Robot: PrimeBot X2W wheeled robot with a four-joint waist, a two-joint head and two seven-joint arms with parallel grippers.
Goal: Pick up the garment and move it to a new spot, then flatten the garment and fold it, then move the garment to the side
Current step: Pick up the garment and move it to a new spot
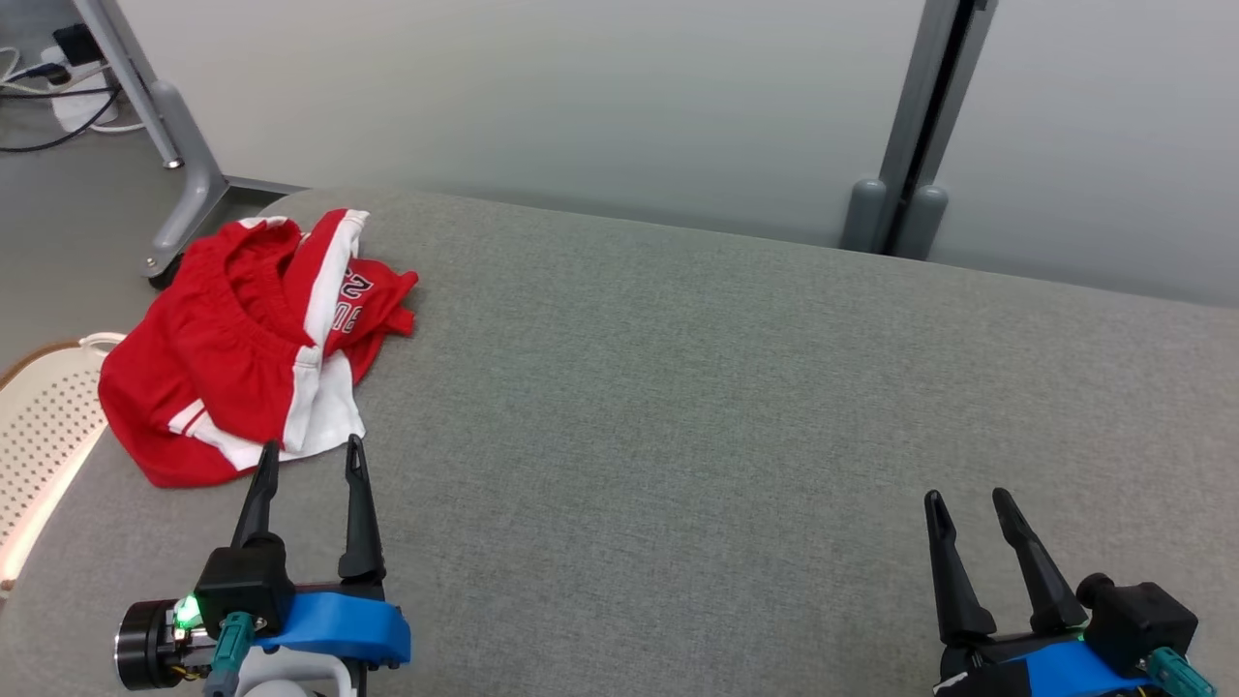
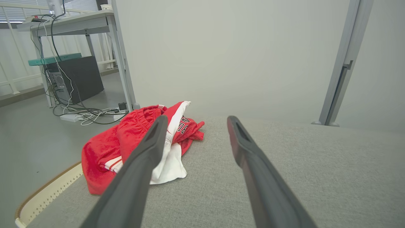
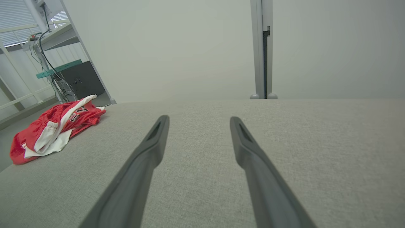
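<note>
- Crumpled red-and-white fabric garment (image 1: 247, 358) lies bunched at the left edge of the grey padded surface (image 1: 678, 407).
- My left gripper (image 1: 312, 450), fingers apart and empty, points at its near edge.
- My right gripper (image 1: 968, 499), likewise spread, stands well apart.
- No step is done yet.

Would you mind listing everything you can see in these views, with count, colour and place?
garment: one, red with white panels, crumpled at the surface's far left corner
padded surface: one, grey fabric, across the foreground
basket: one, cream with brown rim, perforated, beside the surface's left edge
partition post: one, grey, behind the surface at the right
desk leg: one, grey, on the floor at far left
power strip: one, white, with dark cables, on the floor at top left
computer tower: one, black, under the desk
left gripper: one, dark fingers, open, tips at the garment's near edge
right gripper: one, dark fingers, open, over bare surface at lower right
</note>
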